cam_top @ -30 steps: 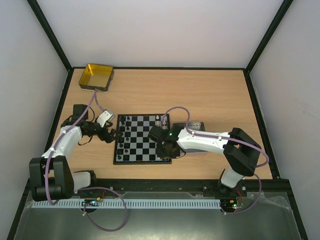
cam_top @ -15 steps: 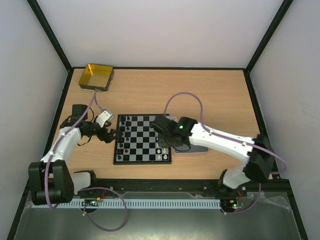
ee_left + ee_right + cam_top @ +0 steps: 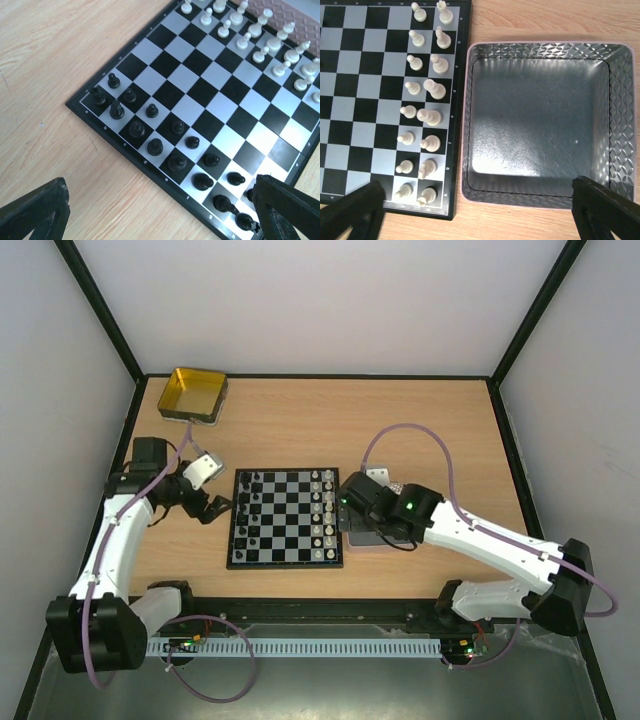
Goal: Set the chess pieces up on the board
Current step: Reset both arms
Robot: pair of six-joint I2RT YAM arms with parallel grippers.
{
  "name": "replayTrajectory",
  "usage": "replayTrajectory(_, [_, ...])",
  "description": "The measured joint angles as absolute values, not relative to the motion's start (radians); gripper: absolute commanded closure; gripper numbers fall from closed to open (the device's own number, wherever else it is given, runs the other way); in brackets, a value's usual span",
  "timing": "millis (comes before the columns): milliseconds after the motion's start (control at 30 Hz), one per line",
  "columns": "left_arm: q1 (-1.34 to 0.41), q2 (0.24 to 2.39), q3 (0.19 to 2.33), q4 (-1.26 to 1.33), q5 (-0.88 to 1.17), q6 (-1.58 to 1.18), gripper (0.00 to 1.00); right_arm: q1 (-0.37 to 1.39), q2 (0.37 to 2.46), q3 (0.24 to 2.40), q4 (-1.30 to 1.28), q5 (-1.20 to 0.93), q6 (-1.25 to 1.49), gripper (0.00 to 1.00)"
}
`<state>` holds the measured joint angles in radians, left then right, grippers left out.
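Note:
The board (image 3: pixel 285 517) lies in the middle of the table. Black chess pieces (image 3: pixel 250 512) fill its two left columns and white chess pieces (image 3: pixel 322 515) its two right columns. My left gripper (image 3: pixel 218 506) hovers open just off the board's left edge, with nothing between its fingers; its wrist view shows the black pieces (image 3: pixel 155 146) on the board (image 3: pixel 200 107) and white pieces (image 3: pixel 272 47) at the far side. My right gripper (image 3: pixel 352 506) hangs open and empty above the gap between board (image 3: pixel 370 100) and tray, beside the white pieces (image 3: pixel 427 117).
An empty silver metal tray (image 3: pixel 540 115) sits against the board's right edge, largely hidden under the right arm in the top view. A yellow square tin (image 3: pixel 193 393) stands at the back left corner. Black frame rails border the table.
My right gripper has drawn back from over the board's right columns toward the tray, and its jaws have opened. The left arm has shifted slightly back and left.

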<state>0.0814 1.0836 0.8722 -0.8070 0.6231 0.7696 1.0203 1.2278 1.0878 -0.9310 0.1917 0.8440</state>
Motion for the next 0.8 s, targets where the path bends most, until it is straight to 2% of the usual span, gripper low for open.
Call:
replayTrajectory(500, [-0.164,0.956,0.865,-0.868,0.421,0.634,0.01,1.007,0.941,0.927,-0.756,0.189,0.753,0.03])
replayTrajectory(800, [-0.262,0.946,0.849,-0.828,0.332,0.539,0.01,1.007,0.904,0.887,-0.747,0.165,0.717,0.01])
